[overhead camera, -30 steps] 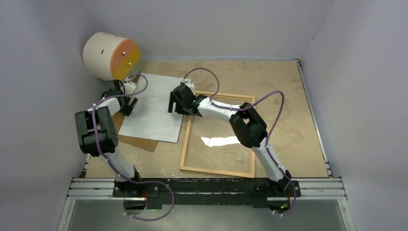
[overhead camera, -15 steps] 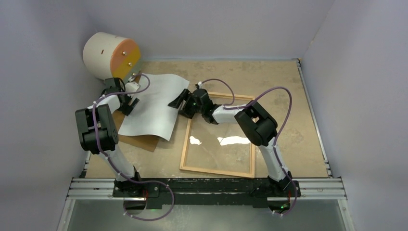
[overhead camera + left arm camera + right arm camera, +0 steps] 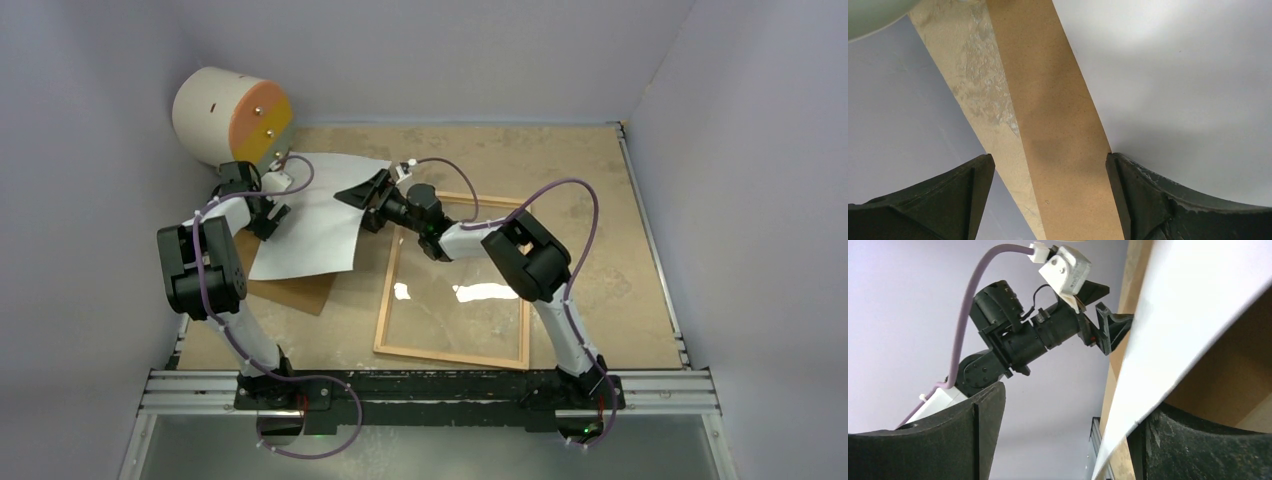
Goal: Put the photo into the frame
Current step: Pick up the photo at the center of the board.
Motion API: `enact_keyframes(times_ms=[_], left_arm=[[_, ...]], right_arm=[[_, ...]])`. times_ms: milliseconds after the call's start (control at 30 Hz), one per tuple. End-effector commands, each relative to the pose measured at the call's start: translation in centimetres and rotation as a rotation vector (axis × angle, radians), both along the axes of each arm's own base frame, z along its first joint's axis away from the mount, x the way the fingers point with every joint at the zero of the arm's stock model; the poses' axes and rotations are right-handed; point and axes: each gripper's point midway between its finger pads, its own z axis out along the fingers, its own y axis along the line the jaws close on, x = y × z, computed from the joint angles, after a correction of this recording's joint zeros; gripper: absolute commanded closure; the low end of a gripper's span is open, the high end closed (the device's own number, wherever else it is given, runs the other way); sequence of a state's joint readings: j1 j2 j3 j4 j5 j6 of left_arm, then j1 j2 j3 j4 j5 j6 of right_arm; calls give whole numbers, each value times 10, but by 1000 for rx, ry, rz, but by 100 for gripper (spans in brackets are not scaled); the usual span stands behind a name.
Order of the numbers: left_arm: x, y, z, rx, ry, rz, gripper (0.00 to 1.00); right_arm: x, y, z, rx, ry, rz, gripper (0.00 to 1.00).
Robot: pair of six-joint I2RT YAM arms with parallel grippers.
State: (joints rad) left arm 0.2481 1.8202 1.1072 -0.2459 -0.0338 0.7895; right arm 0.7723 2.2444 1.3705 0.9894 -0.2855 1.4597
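The photo (image 3: 310, 215) lies white back up at the far left, partly on a brown backing sheet (image 3: 295, 292). Its right edge is lifted and curled. My right gripper (image 3: 368, 200) is open at that edge, and in the right wrist view the photo (image 3: 1188, 315) rests against one finger (image 3: 1168, 440) of the right gripper (image 3: 1070, 405) without being pinched. My left gripper (image 3: 272, 215) stands open at the photo's left edge. In its wrist view the left gripper (image 3: 1048, 165) straddles the backing sheet (image 3: 1058, 125), with the photo (image 3: 1188, 75) beside its right finger. The light-wood frame (image 3: 384, 300) lies flat to the right.
A large white cylinder with an orange face (image 3: 232, 118) stands at the back left corner, close behind the left gripper. Grey walls enclose the table on three sides. A metal rail (image 3: 430, 385) runs along the near edge.
My right gripper has risen at the photo's right edge and turned, and that edge has risen and curled. The left arm has barely moved.
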Motion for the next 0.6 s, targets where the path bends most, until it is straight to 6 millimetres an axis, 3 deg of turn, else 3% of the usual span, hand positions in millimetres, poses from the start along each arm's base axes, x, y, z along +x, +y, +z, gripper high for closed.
enact_keyframes(times_ms=[0,133,233,267,367,500,567], left_arm=[[-67,-44,-75,-181,303,-51,11],[-66,-42,-69,-175,295,-53,11],[-66,-41,-62,-179,297,-57,10],[-64,-40,-57,-178,292,-61,9],[-61,-38,-39,-187,278,-69,6],[-53,-38,-8,-192,245,-86,2],[-47,-39,8,-193,218,-92,1]], right_arm=[[-5,3,2,40,-10,34,17],[2,-6,-16,-141,-32,4,26],[6,-16,-29,-242,-42,-13,53],[7,-19,-29,-252,-52,-19,66],[9,-26,-26,-291,-87,-32,72],[8,-36,-10,-337,-150,-44,95],[4,-43,0,-336,-176,-37,100]])
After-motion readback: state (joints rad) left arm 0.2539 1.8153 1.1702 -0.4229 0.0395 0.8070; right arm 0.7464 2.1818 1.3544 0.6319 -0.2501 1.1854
